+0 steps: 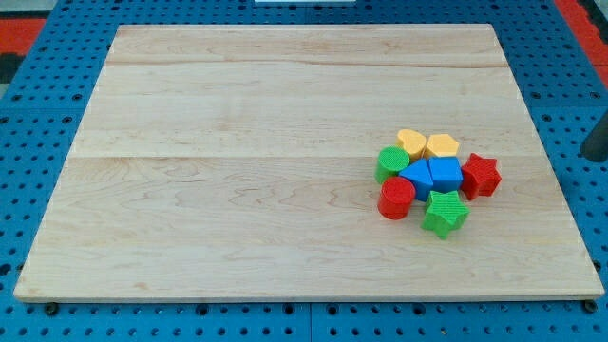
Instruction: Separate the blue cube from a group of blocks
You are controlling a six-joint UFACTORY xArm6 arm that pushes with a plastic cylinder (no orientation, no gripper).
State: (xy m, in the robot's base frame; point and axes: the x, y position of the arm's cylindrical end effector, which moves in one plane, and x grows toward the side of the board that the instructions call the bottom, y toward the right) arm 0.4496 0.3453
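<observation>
The blue cube (446,174) sits in the middle of a tight cluster of blocks on the right part of the wooden board (237,190). A second blue block (416,180), shape unclear, touches its left side. A yellow heart (410,142) and a yellow block (443,145) lie just above it. A red star (481,175) touches its right side. A green star (445,213) lies below it. A green cylinder (390,163) and a red cylinder (396,199) are at the cluster's left. My tip does not clearly show.
A dark object (598,141) is cut off at the view's right edge, beyond the board and to the right of the cluster. A blue perforated surface (38,171) surrounds the board.
</observation>
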